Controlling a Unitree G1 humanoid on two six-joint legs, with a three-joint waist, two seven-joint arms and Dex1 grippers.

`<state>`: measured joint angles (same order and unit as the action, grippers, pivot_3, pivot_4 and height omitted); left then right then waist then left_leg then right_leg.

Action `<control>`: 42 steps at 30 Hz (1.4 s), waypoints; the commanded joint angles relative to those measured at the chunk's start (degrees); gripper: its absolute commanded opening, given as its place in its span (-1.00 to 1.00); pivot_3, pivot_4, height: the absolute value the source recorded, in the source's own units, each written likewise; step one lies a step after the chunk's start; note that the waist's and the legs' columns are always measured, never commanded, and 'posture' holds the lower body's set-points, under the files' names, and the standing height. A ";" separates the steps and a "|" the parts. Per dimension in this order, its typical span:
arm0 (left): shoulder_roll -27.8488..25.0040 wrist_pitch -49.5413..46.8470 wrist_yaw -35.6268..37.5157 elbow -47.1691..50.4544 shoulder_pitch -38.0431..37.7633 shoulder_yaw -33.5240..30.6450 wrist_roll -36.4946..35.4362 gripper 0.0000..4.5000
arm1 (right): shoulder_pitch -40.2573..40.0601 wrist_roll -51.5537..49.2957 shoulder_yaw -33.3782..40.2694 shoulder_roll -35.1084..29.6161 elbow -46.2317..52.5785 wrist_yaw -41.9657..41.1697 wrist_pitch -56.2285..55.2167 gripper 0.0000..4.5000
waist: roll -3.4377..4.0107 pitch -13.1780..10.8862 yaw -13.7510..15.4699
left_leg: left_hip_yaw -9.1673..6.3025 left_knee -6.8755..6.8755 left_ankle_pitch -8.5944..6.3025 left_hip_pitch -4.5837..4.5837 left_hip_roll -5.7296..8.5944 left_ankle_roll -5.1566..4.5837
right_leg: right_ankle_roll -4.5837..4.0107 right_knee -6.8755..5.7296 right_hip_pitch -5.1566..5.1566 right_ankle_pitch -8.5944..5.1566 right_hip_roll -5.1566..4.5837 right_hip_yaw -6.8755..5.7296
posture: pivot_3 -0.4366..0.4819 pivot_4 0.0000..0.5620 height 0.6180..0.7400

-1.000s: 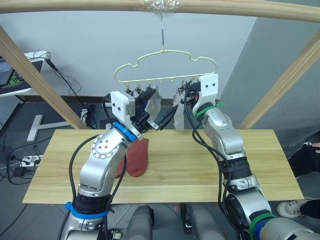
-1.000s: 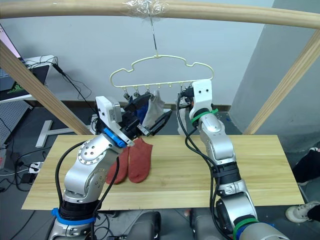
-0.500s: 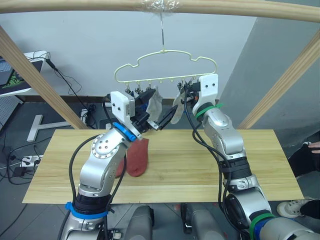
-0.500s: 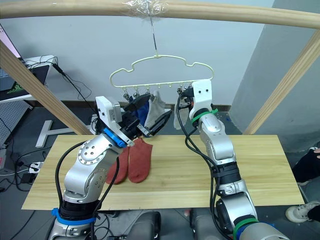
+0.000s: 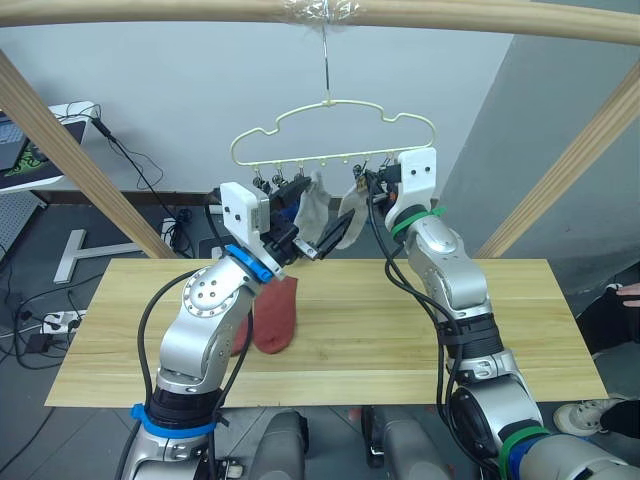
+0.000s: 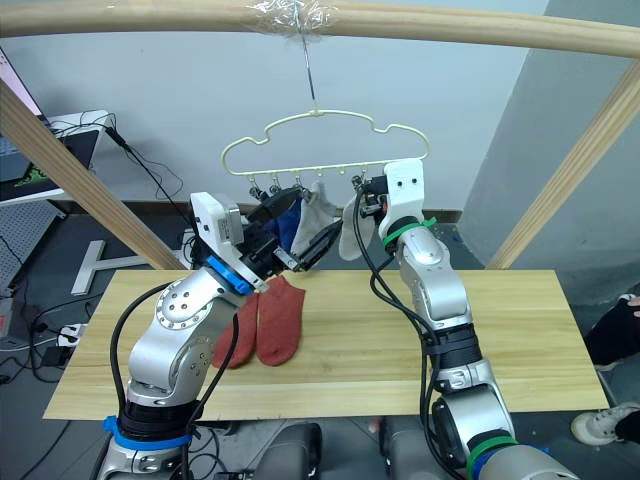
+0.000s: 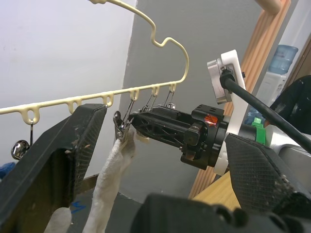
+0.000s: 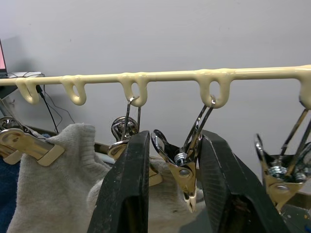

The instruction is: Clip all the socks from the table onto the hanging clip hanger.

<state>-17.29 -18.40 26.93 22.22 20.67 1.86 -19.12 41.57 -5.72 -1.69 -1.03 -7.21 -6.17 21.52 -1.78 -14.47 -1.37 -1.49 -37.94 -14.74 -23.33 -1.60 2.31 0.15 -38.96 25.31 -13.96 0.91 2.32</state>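
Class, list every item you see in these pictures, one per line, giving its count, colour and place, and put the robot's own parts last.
Rust-red knit socks: two, lying side by side on the table.
Light grey knit socks: two, hanging from clips on the hanger.
Blue sock: at least one, hanging left of the grey ones.
Pale-yellow wire clip hanger: one, hooked on the top pole.
Metal clips: several, silver, along the hanger's lower bar.
Light wooden plank table: one, in front of the robot.
Thick wooden pole frame: one, pale wood, over the table.
Left end effector: black, open, by the grey socks.
Right end effector: black, its fingers on either side of one clip.
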 commanded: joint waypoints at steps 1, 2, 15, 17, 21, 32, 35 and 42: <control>0.38 0.51 -0.15 2.64 0.72 0.06 -0.49 1.00 | 1.48 0.09 0.45 0.17 1.66 0.10 -2.16 -0.36 | 0.00 0.00 0.00 | 0.00 0.00 0.00 0.00 0.00 0.00 | 0.00 0.00 0.00 0.00 0.00 0.00 | 0.17 -0.22 1.00; 0.40 0.48 -0.19 2.65 0.77 0.06 -0.50 1.00 | 1.54 0.08 0.46 0.18 1.61 0.09 -2.19 -0.36 | 0.00 0.00 0.00 | 0.00 0.00 0.00 0.00 0.00 0.00 | 0.00 0.00 0.00 0.00 0.00 0.00 | 0.17 -0.22 1.00; 0.46 0.31 -0.33 2.69 0.80 0.10 -0.48 1.00 | 1.70 0.11 0.47 0.25 0.97 0.20 -2.97 -0.36 | 0.00 0.00 0.01 | 0.00 0.00 0.00 0.00 0.00 0.00 | 0.00 0.00 0.00 0.00 0.00 0.00 | 0.17 -0.22 1.00; 0.46 0.32 -0.31 2.68 0.81 0.13 -0.46 1.00 | 1.72 0.08 0.48 0.25 0.90 0.18 -3.00 -0.36 | 0.00 0.00 0.01 | 0.00 0.00 0.00 0.00 0.00 0.00 | 0.00 0.00 0.00 0.00 0.00 0.00 | 0.17 -0.22 1.00; 0.37 0.19 -0.26 2.83 0.79 0.03 -0.58 1.00 | 1.81 0.00 0.43 0.30 0.94 0.13 -2.89 -0.52 | 0.00 0.00 0.01 | 0.00 0.00 0.00 0.00 0.00 0.00 | 0.00 0.00 0.00 0.00 0.00 0.00 | 0.18 -0.20 1.00; 0.47 0.13 -0.24 2.83 0.70 0.13 -0.64 1.00 | 1.47 -0.14 0.71 0.01 0.94 -0.32 -2.72 -0.99 | 0.00 0.00 0.01 | 0.00 0.00 0.00 0.01 0.00 0.00 | 0.00 0.00 0.00 0.00 0.00 0.00 | 0.18 -0.19 1.00; 0.47 0.23 -0.25 2.74 -0.68 0.04 -0.63 1.00 | 1.00 -0.71 1.08 -1.33 1.55 -1.73 -1.52 -0.99 | 0.00 0.00 0.02 | 0.01 0.00 0.00 0.01 0.00 0.00 | 0.00 0.00 0.00 0.00 0.00 0.00 | 0.17 -0.17 1.00; 0.04 3.24 0.69 -3.51 -13.36 -1.46 0.51 1.00 | 0.71 -2.24 1.58 -3.66 4.17 -4.74 1.87 -0.99 | 0.00 0.00 -0.13 | 0.01 0.07 -0.01 0.16 -0.05 -0.01 | 0.00 -0.01 -0.04 0.00 0.00 0.06 | 0.13 -0.14 1.00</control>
<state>-17.52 -16.94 27.58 19.45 8.64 1.73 -18.82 41.74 -6.87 -0.81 -4.29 -6.23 -10.11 22.75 -1.78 -14.47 -1.50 -1.47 -37.85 -14.75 -23.13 -1.64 2.30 0.15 -38.99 25.26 -13.97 0.92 2.39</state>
